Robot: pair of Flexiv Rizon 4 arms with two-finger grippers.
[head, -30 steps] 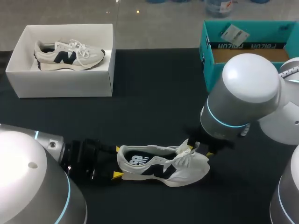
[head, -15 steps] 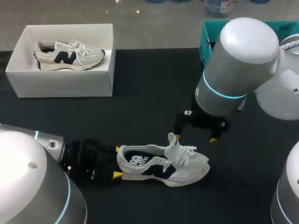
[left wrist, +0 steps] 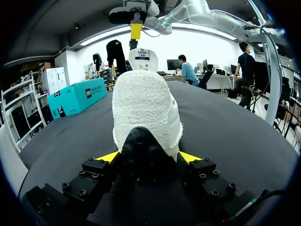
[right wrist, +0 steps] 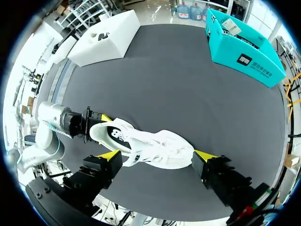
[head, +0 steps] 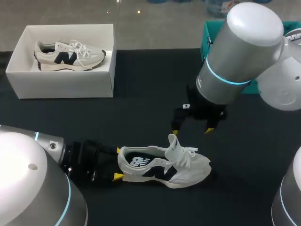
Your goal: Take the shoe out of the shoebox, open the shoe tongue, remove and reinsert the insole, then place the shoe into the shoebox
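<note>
A white sneaker with dark side marks (head: 164,165) lies on its sole on the black table, toe to the right, its tongue (head: 173,143) standing up. My left gripper (head: 117,164) is shut on the heel (left wrist: 146,108), a yellow fingertip (left wrist: 107,157) on each side. Above the laces hangs my right gripper (head: 192,132), open and holding nothing. In the right wrist view the sneaker (right wrist: 150,146) lies below the right gripper (right wrist: 157,155), well apart from its spread fingers. The white shoebox (head: 66,84) stands at the back left with a second sneaker (head: 68,54) inside.
A teal box (head: 207,44) stands at the back right, partly hidden behind my right arm. Bare black table lies between the white shoebox and the sneaker.
My right gripper has let go of the tongue area, opened wide and risen up and back from the shoe. The tongue now stands upright. The left gripper has not moved.
</note>
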